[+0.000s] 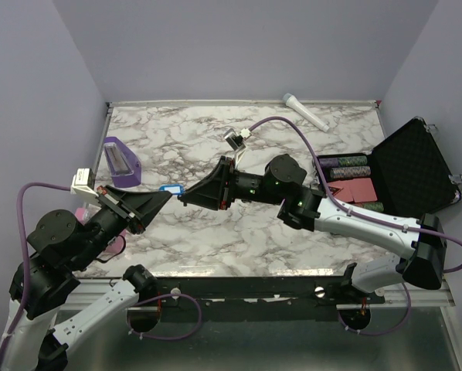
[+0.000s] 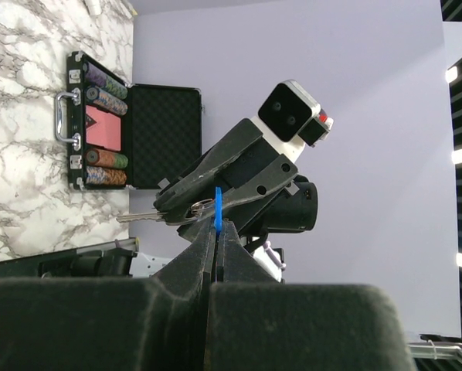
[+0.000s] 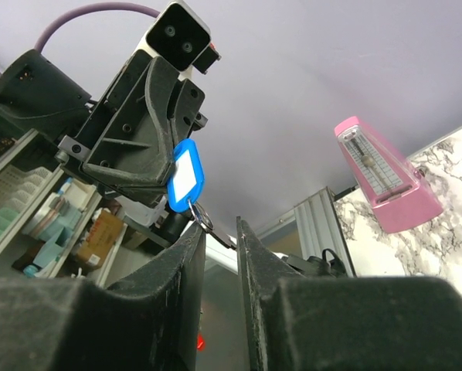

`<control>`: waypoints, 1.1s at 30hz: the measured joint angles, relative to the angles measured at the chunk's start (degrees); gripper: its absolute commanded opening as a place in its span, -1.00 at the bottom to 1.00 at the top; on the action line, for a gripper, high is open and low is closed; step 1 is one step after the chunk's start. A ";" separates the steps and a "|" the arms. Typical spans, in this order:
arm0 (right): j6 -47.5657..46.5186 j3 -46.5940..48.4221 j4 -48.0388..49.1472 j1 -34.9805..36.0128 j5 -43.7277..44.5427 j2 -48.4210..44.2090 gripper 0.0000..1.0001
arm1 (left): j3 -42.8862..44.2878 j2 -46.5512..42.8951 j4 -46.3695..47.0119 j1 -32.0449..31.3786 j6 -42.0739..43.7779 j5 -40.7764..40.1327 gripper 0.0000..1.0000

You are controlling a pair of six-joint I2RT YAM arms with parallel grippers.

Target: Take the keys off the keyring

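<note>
Both grippers meet mid-air. L gripper (image 2: 217,230) pinched tight on keyring (image 3: 186,174) by its blue tag; key (image 2: 142,217) sticks out beside R gripper (image 3: 221,226), jaws a crack apart, can't tell if it's got anything. Risk: R tugs w/o firm hold, tag slips from L.

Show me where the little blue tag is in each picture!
Top external: blue tag left of centre, where left gripper and right gripper meet.
Left wrist: dead centre, seen edge-on.
Right wrist: left of centre, face-on.
Shared landmark: the left gripper pinching it.
</note>
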 measured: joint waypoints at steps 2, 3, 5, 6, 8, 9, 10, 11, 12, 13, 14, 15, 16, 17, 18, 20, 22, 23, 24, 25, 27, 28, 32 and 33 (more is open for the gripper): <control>0.09 0.00 0.00 0.07 0.00 0.00 -0.53 | 0.00 -0.02 0.00 0.02 -0.09 0.00 -1.00; 0.02 0.00 0.09 0.09 -0.02 0.00 -0.58 | 0.00 -0.02 0.00 0.02 -0.13 -0.04 -1.00; 0.11 0.00 0.26 0.15 -0.04 0.00 -0.68 | -0.02 -0.02 -0.02 0.02 -0.20 -0.24 -1.00; 0.09 0.00 0.35 0.20 -0.09 0.00 -0.71 | -0.04 -0.02 0.00 0.02 -0.20 -0.42 -1.00; 0.11 0.00 0.46 0.46 -0.15 0.00 -0.75 | -0.15 -0.02 -0.04 0.02 -0.20 -0.63 -1.00; 0.11 0.00 0.44 0.50 -0.22 0.00 -0.79 | -0.26 -0.02 -0.11 0.02 -0.20 -0.74 -1.00; 0.11 0.00 0.44 0.55 -0.26 0.00 -0.82 | -0.31 -0.02 -0.11 0.02 -0.20 -0.76 -1.00; 0.07 0.00 0.42 0.55 -0.26 0.00 -0.85 | -0.33 -0.04 -0.22 0.02 -0.22 -0.76 -1.00; 0.02 0.00 0.42 0.55 -0.26 0.00 -0.92 | -0.33 -0.07 -0.26 0.02 -0.24 -0.79 -1.00; 0.04 0.00 0.39 0.55 -0.26 0.00 -0.95 | -0.33 -0.11 -0.31 0.02 -0.24 -0.83 -1.00; -0.02 0.00 0.42 0.55 -0.28 -0.02 -0.99 | -0.35 -0.17 -0.37 0.02 -0.26 -0.87 -1.00; -0.02 0.00 0.39 0.55 -0.33 -0.02 -0.99 | -0.42 -0.26 -0.42 0.02 -0.26 -0.92 -1.00; -0.02 0.00 0.37 0.55 -0.39 -0.02 -0.99 | -0.52 -0.37 -0.44 0.02 -0.26 -0.96 -0.92; -0.04 0.00 0.33 0.55 -0.50 -0.02 -0.99 | -0.59 -0.46 -0.46 0.02 -0.26 -1.01 -0.73; -0.04 0.00 0.33 0.55 -0.57 -0.02 -0.99 | -0.63 -0.52 -0.46 0.02 -0.22 -1.01 -0.57; -0.07 0.00 0.28 0.55 -0.98 -0.02 -0.99 | -0.63 -0.59 -0.46 0.02 0.09 -1.01 -0.20; -0.33 0.00 -0.33 0.55 -1.40 -0.07 -0.99 | -0.63 -0.72 -0.39 0.00 0.39 -1.01 0.03; -0.52 0.00 -0.79 0.55 -1.62 -0.07 -0.99 | -0.63 -0.90 -0.44 0.02 0.90 -0.98 0.14; -0.72 0.00 -1.46 0.55 -1.97 -0.09 -0.99 | -0.63 -1.05 -0.42 0.02 1.11 -0.98 0.21; -1.03 0.00 -2.27 0.55 -2.27 -0.13 -0.99 | -0.63 -1.27 -0.44 0.02 1.66 -0.98 0.25; -1.81 0.00 -4.46 0.55 -3.41 -0.39 -0.99 | -0.63 -1.77 -0.44 0.00 3.06 -0.94 0.33; -2.19 0.00 -5.57 0.55 -4.13 -0.57 -0.99 | -0.63 -2.08 -0.44 0.02 3.78 -0.90 0.34; -4.17 0.39 -11.61 0.55 -8.55 -1.38 -0.99 | -0.55 -3.06 -0.46 0.02 9.14 0.15 0.32; -4.72 0.81 -13.33 0.55 -10.05 -1.40 -0.99 | -0.42 -3.19 -0.50 0.00 11.26 0.70 0.31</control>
